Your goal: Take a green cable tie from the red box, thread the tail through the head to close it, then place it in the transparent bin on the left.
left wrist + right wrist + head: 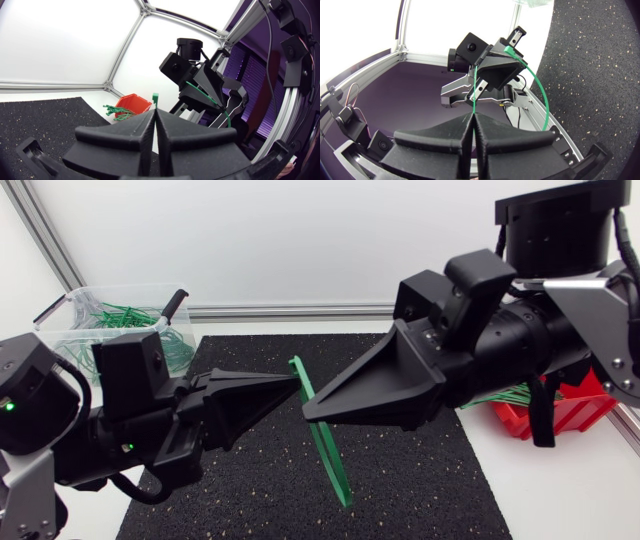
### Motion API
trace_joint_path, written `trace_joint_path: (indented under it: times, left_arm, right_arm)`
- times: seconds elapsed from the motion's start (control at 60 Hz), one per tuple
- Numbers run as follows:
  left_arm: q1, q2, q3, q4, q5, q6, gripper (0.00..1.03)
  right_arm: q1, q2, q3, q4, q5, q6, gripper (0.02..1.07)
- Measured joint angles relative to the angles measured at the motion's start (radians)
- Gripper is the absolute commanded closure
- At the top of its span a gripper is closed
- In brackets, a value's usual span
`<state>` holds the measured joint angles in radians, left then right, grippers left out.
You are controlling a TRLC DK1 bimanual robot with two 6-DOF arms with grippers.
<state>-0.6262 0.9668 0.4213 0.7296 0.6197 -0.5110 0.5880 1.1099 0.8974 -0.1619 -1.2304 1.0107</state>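
A green cable tie [330,455] hangs as a bent strip above the black mat, held between both arms at mid-table. My left gripper [296,387] is shut on its head end, and the small square head [155,97] sticks up past the fingertips. My right gripper [308,412] is shut on the thin tail [475,85], tip to tip with the left one. The tie's slack curves down and away in a wide bow [546,105]. The red box [562,415] with more green ties sits at the right. The transparent bin [75,305] stands at the back left.
A black speckled mat [420,490] covers the table's middle under both grippers. The transparent bin holds several green ties [135,315]. Loose ties stick out of the red box [131,105] toward the mat.
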Motion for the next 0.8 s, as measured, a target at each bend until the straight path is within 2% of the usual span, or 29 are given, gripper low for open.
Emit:
trace_joint_path:
  times: [0.283, 0.583, 0.8]
  left_arm:
    - [-0.088, -0.084, 0.01, -0.098, -0.087, 0.0, 0.99]
    - [-0.232, -0.149, 0.063, -0.196, -0.219, 0.015, 0.99]
    - [-0.279, -0.154, 0.089, -0.218, -0.302, 0.042, 0.99]
  right_arm:
    - [0.021, -0.065, 0.043, -0.12, 0.0, 0.004, 1.01]
    - [0.033, -0.106, 0.047, -0.209, -0.004, 0.003, 1.01]
    - [0.039, -0.163, 0.047, -0.269, -0.003, 0.003, 1.01]
